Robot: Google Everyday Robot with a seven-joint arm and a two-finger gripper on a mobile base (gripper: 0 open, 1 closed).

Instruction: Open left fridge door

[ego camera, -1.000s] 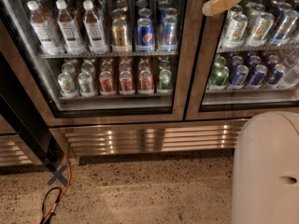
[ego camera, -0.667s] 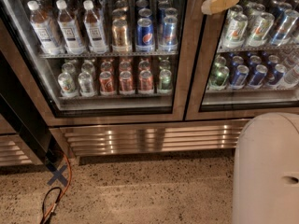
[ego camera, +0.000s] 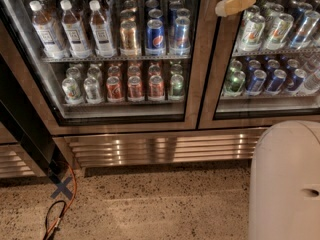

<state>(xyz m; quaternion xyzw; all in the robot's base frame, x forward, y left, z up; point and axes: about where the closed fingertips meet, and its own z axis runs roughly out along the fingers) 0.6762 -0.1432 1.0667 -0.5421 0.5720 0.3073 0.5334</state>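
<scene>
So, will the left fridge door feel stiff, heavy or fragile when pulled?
The left fridge door looks rigid and probably heavy: a wide metal frame holds a large glass pane. The glass may be fragile, so the frame seems the safer contact. The gripper hangs at the top, near its right frame.

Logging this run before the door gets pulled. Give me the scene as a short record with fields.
gripper: top of view, in front of where the two door frames meet; contact unclear
left fridge door: looks shut, flush with its neighbour
behind its glass: bottles and cans on shelves
right door: shut, cans only
grille panel: below both doors
floor: orange cable and blue cross mark, lower left
robot body: white, lower right
</scene>
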